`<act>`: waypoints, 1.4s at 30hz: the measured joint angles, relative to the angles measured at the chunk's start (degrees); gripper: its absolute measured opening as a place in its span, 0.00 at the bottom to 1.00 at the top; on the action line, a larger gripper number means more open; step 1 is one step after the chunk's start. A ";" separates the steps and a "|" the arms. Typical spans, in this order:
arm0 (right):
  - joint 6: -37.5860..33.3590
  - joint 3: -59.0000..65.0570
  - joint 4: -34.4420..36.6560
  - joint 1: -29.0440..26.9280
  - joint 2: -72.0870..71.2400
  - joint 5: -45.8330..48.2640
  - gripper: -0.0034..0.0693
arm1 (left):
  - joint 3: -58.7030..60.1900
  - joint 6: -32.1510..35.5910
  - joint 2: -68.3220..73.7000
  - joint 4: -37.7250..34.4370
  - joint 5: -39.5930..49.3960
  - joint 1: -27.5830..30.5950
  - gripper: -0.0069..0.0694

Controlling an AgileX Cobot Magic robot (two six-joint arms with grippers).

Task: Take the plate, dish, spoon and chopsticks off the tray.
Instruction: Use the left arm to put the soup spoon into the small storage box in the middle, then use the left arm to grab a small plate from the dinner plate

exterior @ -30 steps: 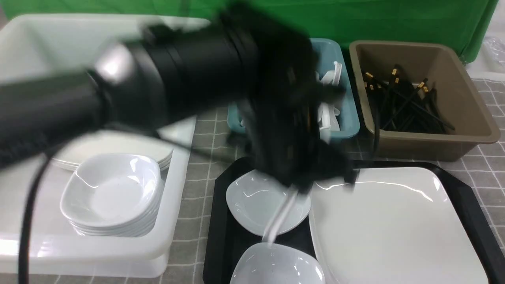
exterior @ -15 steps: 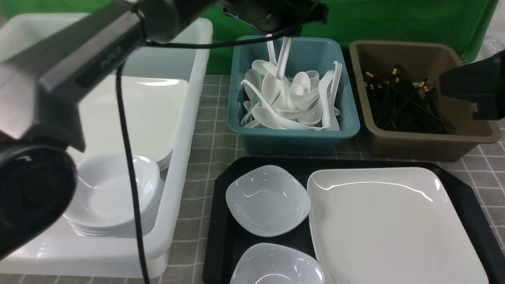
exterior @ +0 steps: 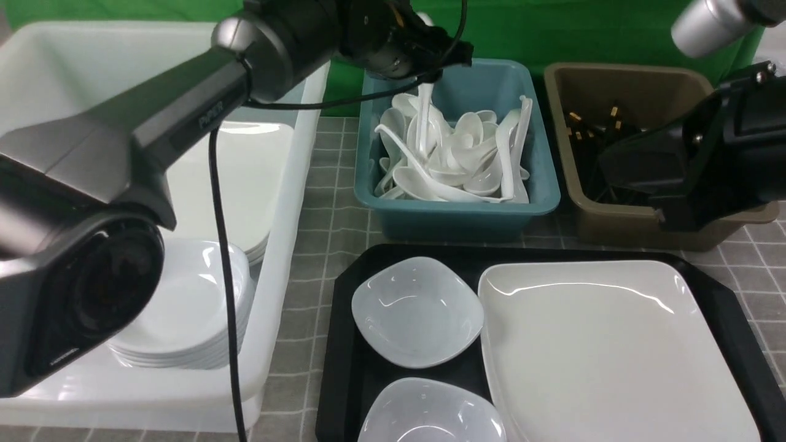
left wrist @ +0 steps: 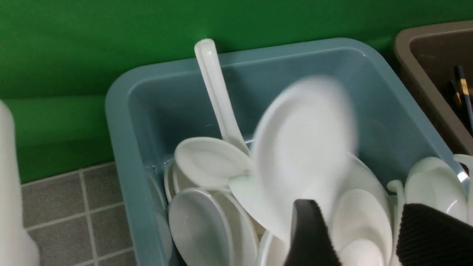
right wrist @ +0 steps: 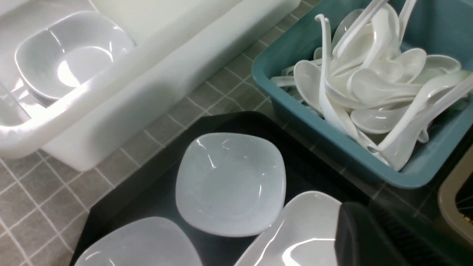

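Spoon (left wrist: pixel 305 147): just beyond the left gripper's fingertips, blurred, over the blue bin; in the front view it hangs below that hand.
Left gripper (left wrist: pixel 358 218): fingers apart, with a gap between them; whether the spoon touches one of them I cannot tell.
Spoon's long axis: steep, close to upright in the front view, running down from the fingertips toward the heap.
Nearer arm: the left, by far; the right is off to its right.
Blue bin (exterior: pixel 454 224): directly under the left gripper, with the loose spoons (exterior: pixel 470 153) heaped inside.
Brown tub (exterior: pixel 626 212): to the right of the left gripper, beside the bin, chopsticks (left wrist: pixel 463 88) in it.
Right gripper (right wrist: pixel 360 210): fingers together, nothing seen in them, above the tub.
Tray (exterior: pixel 334 368): nearer the robot than both grippers, holding two small dishes (exterior: pixel 417 313) and the plate (exterior: pixel 614 350).
White basin (exterior: pixel 276 294): left of the tray, nearer the robot than the left gripper.
Next move, my judgement: let the spoon drop clear, lift the left hand straight off, then come back toward the dishes.
Risk, as I judge: a handle snagging a finger on the way up.
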 joint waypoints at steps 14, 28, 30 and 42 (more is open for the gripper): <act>0.04 0.00 0.00 0.00 0.00 0.05 0.15 | 1.69 6.79 -12.54 -4.19 33.66 -0.11 0.23; 2.66 0.00 -0.42 0.00 0.00 3.40 0.15 | 43.06 14.04 -28.89 -14.29 31.79 -5.59 0.12; 2.78 0.00 -0.42 0.00 0.00 5.03 0.15 | 46.75 14.56 -28.89 -12.80 28.57 -8.63 0.18; 2.79 0.00 -0.72 0.00 0.00 12.13 0.14 | 53.19 12.75 -28.31 -7.17 14.87 -16.70 0.66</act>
